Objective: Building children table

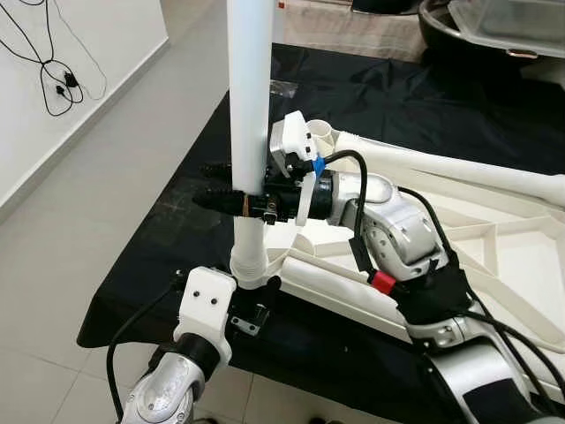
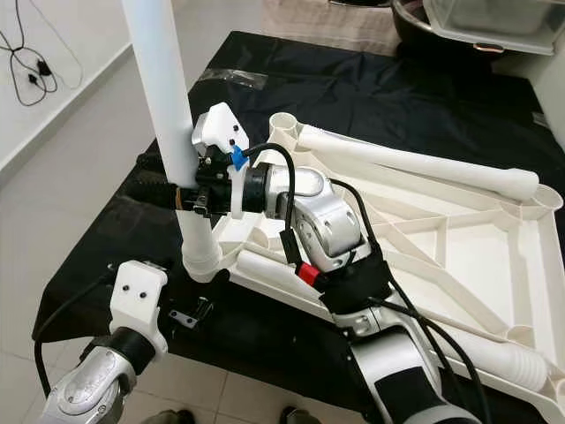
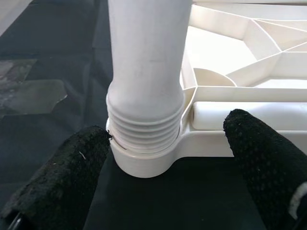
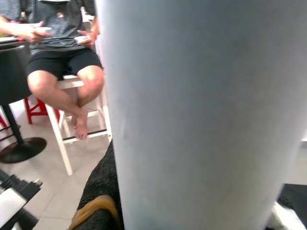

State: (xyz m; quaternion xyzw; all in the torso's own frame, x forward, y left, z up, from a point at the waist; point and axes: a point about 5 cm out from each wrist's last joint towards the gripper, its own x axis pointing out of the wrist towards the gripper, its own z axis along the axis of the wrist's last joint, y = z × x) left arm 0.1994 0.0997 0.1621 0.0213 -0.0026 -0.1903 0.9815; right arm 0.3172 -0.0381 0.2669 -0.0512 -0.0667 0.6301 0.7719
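A white plastic tabletop point(image 2: 459, 238) lies upside down on a black-covered table point(image 2: 353, 79). One white table leg point(image 1: 247, 115) stands upright in the near-left corner socket point(image 3: 144, 163), its threaded end point(image 3: 144, 129) partly above the rim. My right gripper point(image 1: 212, 184) is shut on this leg at mid height. My left gripper point(image 3: 168, 139) is low at the socket, open, with one black finger point(image 3: 62, 172) on each side and not touching it. Another leg point(image 2: 424, 163) lies across the tabletop, and a third point(image 2: 521, 362) rests at the near-right corner.
The black cloth's front edge point(image 1: 132, 340) is just under my left wrist, with tiled floor point(image 1: 79, 221) to the left. Cables point(image 1: 53, 71) hang on the left wall. Dark containers point(image 2: 477, 22) stand at the back. A person point(image 4: 62, 52) sits on a white stool beyond the leg.
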